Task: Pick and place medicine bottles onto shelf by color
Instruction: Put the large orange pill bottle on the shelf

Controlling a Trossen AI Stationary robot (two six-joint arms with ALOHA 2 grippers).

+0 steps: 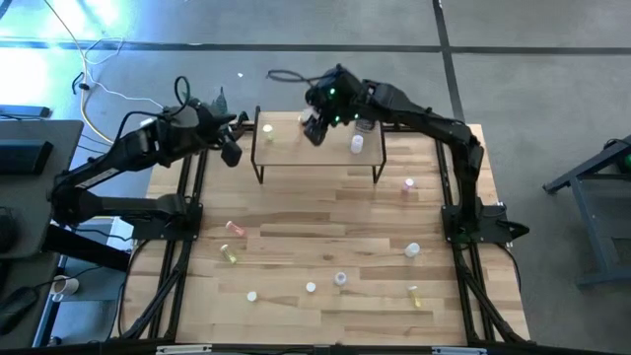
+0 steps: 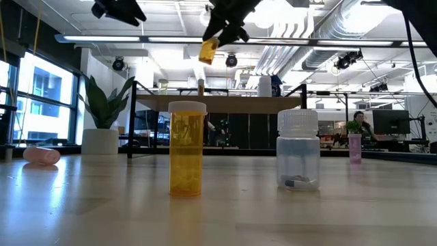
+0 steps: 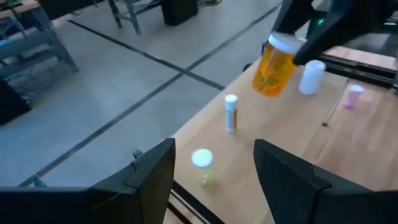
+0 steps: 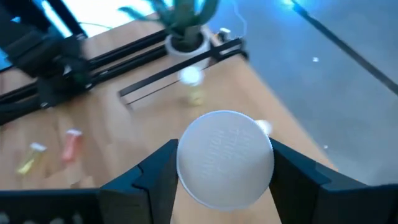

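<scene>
Orange bottle [image 3: 273, 65], white cap, hanging tilted above the shelf [image 1: 296, 148], gripped by the right end effector [image 4: 224, 177]. Small yellow bottle [image 1: 267, 130] and white bottle [image 1: 356, 144] standing on the shelf. Left end effector [image 3: 211, 171] hovering released beside the shelf's left end. Other bottles lying scattered across the table [image 1: 325, 227].

We are looking at an open-plan office or lab; exposed ducts [image 2: 321, 41] are running overhead; a dark monitor is standing beside a seated person [image 2: 360, 126]; a wooden table [image 1: 325, 242] is standing on grey concrete floor [image 1: 532, 79].
</scene>
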